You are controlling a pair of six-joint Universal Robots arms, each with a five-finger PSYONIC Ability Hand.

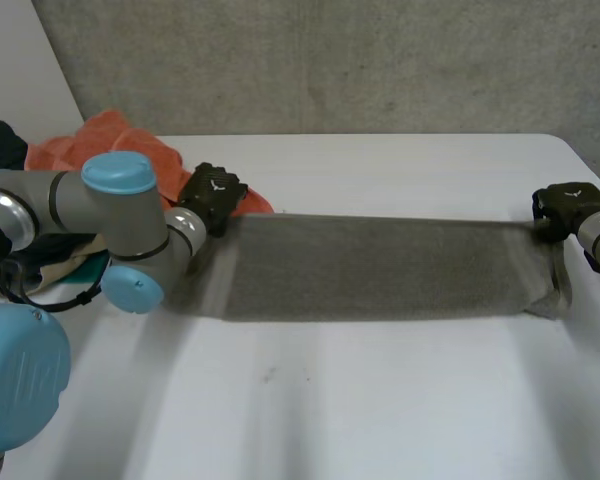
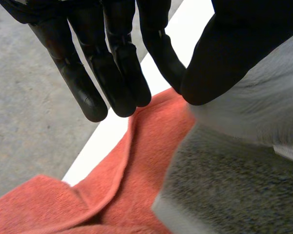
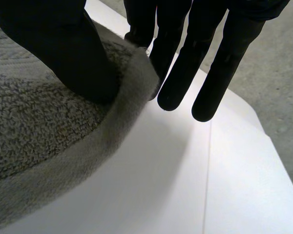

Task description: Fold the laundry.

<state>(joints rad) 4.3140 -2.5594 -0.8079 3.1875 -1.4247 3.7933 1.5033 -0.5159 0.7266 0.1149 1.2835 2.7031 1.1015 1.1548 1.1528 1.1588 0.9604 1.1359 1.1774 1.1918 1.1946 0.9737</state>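
A grey towel (image 1: 380, 265) hangs stretched in a long band between my two hands, just above the white table (image 1: 380, 400). My left hand (image 1: 212, 197) holds its left end: in the left wrist view the thumb (image 2: 224, 58) pinches the grey towel (image 2: 244, 175) against a finger while the other fingers stay straight. At the towel's right end my right hand (image 1: 565, 208) has the hem; in the right wrist view its thumb (image 3: 53, 48) presses the grey towel (image 3: 34, 126) against a finger.
An orange towel (image 1: 110, 145) lies bunched at the table's back left, right under my left hand (image 2: 136, 180). Dark clothing (image 1: 0, 145) and more laundry (image 1: 50, 270) sit at the far left beneath the left arm. The table's right edge is close to my right hand.
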